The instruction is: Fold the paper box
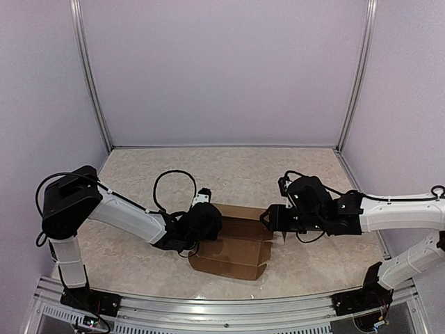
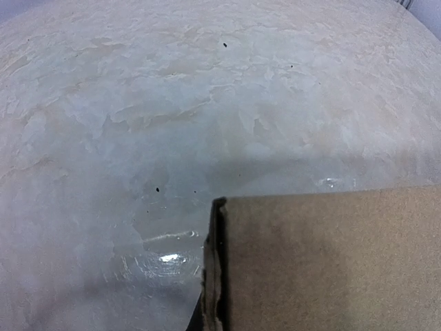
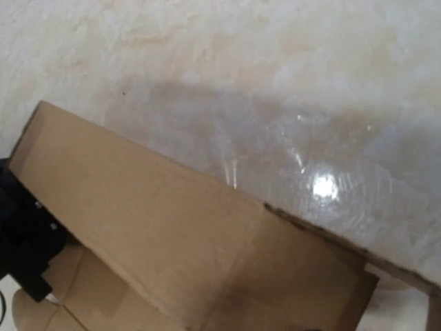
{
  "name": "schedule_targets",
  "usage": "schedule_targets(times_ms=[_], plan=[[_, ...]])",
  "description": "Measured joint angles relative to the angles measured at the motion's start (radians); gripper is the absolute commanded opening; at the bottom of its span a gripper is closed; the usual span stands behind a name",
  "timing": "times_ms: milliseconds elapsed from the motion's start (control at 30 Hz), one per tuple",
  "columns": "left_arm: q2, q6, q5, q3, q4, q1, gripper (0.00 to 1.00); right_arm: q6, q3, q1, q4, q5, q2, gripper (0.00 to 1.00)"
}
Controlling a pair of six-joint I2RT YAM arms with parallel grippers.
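Observation:
The paper box (image 1: 233,249) is a brown cardboard piece, partly folded, lying on the table between my arms. My left gripper (image 1: 206,224) sits on its left end. In the left wrist view the cardboard (image 2: 331,262) fills the lower right, and its raised edge runs up the middle where my jaws are, so they look shut on it. My right gripper (image 1: 271,220) is at the box's far right corner. In the right wrist view a cardboard panel (image 3: 179,234) crosses the frame and hides my fingers.
The pale mottled tabletop (image 1: 229,174) lies inside lilac walls with metal corner posts (image 1: 94,83). A black cable loops above the left arm (image 1: 174,184). The left arm's dark body (image 3: 21,255) shows at the lower left of the right wrist view.

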State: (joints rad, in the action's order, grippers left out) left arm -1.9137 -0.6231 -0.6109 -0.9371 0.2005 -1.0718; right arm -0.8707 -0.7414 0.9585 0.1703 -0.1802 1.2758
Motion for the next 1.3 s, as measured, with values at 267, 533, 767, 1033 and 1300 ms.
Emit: schedule_targets(times_ms=[267,533,767,1033,1300], plan=[[0.003,-0.009,0.005,0.000,-0.008,-0.009,0.00,-0.048,-0.006,-0.002,-0.022,0.016,0.043,0.47],[0.007,-0.009,0.009,0.000,-0.011,-0.025,0.00,-0.082,-0.016,-0.007,-0.064,0.016,0.066,0.42],[0.023,-0.016,0.018,0.000,-0.028,-0.024,0.00,-0.124,-0.015,-0.010,-0.098,0.016,0.077,0.30],[0.039,-0.031,0.027,0.000,-0.037,-0.024,0.00,-0.161,-0.007,-0.012,-0.133,0.011,0.075,0.11],[0.040,-0.052,0.032,0.000,-0.029,-0.024,0.00,-0.177,0.004,-0.017,-0.164,0.008,0.053,0.22]])
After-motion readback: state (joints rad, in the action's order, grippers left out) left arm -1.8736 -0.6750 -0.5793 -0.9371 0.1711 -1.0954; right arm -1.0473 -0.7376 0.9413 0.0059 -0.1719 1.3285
